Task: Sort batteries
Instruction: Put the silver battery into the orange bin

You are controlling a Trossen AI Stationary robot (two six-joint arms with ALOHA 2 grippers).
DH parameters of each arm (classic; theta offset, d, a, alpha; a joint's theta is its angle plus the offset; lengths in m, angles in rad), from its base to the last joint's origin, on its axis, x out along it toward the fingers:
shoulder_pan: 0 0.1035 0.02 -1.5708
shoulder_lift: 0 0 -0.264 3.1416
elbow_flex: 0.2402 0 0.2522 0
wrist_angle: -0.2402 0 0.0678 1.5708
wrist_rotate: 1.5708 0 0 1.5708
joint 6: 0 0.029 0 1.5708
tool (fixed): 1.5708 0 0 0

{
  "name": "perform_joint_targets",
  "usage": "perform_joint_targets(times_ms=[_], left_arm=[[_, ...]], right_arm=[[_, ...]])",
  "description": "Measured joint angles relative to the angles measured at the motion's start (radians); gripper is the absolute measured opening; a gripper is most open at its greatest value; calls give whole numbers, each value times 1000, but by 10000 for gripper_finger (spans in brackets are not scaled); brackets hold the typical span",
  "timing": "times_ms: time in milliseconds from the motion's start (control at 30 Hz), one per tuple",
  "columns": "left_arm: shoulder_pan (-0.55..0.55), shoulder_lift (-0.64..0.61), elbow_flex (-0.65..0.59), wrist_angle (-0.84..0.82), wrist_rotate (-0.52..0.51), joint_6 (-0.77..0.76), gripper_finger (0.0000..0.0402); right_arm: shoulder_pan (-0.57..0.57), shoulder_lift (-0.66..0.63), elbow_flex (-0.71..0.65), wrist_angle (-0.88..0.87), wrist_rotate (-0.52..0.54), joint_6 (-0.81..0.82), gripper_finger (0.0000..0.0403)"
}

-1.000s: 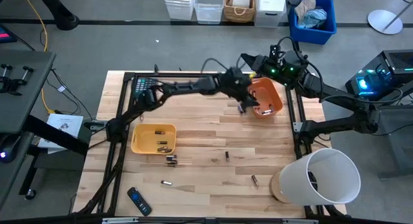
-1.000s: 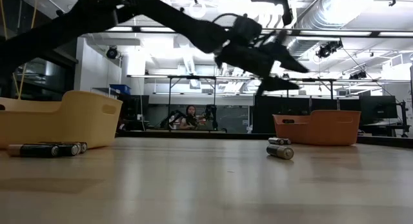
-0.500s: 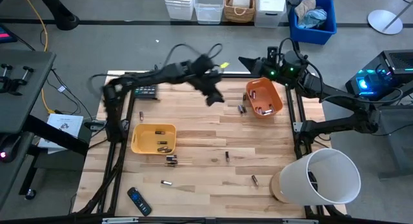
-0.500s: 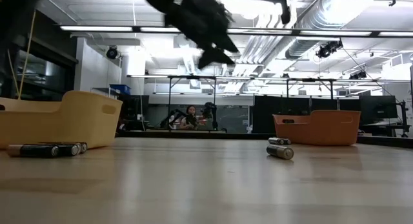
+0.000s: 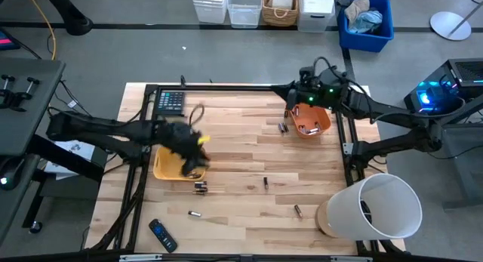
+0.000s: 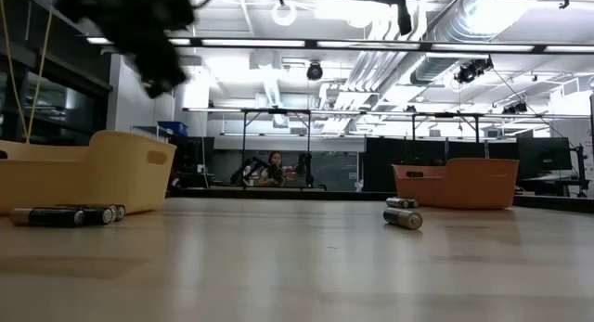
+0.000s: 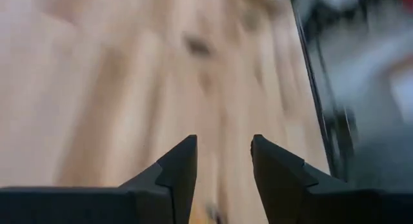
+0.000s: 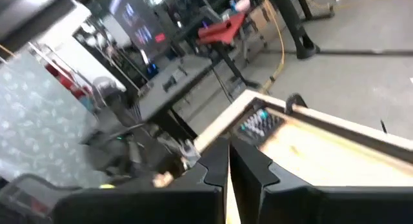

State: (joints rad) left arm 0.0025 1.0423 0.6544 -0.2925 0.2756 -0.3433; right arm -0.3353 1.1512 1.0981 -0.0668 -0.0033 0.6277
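Note:
Small dark and silvery batteries lie scattered on the wooden table: a pair [image 5: 283, 127] beside the orange bin [image 5: 311, 120], single cells [image 5: 266, 183] [image 5: 297, 211] [image 5: 195, 214], and a pair [image 5: 200, 186] by the yellow bin [image 5: 172, 162], which holds a few more. In the low view, cells [image 6: 404, 217] [image 6: 56, 215] rest on their sides. My left gripper [image 5: 192, 150] [image 7: 222, 143] hovers blurred over the yellow bin's right part, open and empty. My right gripper [image 5: 294, 94] [image 8: 227, 156] hangs shut above the orange bin's far edge, holding nothing.
A dark calculator [image 5: 170, 102] lies at the far left corner and a black remote [image 5: 162, 235] near the near left edge. A tall white bucket [image 5: 377, 209] stands at the near right corner. Bare wood stretches between the two bins.
My left gripper has swung fast from beside the orange bin across the table toward its left and near side, ending above the yellow bin. My right arm has shifted a little toward the near edge, over the orange bin. The batteries on the table have stayed put.

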Motion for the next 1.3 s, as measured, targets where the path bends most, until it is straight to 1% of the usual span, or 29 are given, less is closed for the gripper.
perform_joint_targets(times_ms=[100,167,267,400,500,567,667,733,867,1033,1133,1167,1233,1300], left_arm=[[-133,-12,37,-186,-9,90,151],[-219,10,68,-252,-11,115,166],[-342,63,112,-257,-11,108,194],[-498,176,171,-257,-17,47,227],[-593,289,213,-238,-32,18,240],[-638,369,233,-239,-77,2,242],[-668,478,267,-230,-165,-58,241],[-667,538,283,-233,-200,-115,240],[-663,620,295,-230,-203,-181,239],[-689,689,291,-252,-205,-171,239],[-684,722,294,-259,-202,-210,231],[-682,732,294,-265,-200,-211,221],[-674,736,294,-271,-209,-208,182],[-650,734,292,-278,-209,-224,116]], right_arm=[[5,20,0,-38,-2,0,20],[4,32,0,-55,-2,0,29],[4,42,0,-93,-3,-10,43],[2,42,0,-162,-6,-59,57],[2,41,0,-197,-5,-92,61],[2,39,0,-212,-5,-110,62],[2,39,0,-226,-5,-113,62],[2,39,0,-232,-5,-113,62],[2,39,0,-244,-5,-116,62],[2,39,0,-250,-5,-136,62],[2,39,0,-261,-6,-139,62],[2,39,0,-267,-5,-139,62],[2,39,0,-279,-5,-139,62],[2,39,0,-295,-5,-139,62]])
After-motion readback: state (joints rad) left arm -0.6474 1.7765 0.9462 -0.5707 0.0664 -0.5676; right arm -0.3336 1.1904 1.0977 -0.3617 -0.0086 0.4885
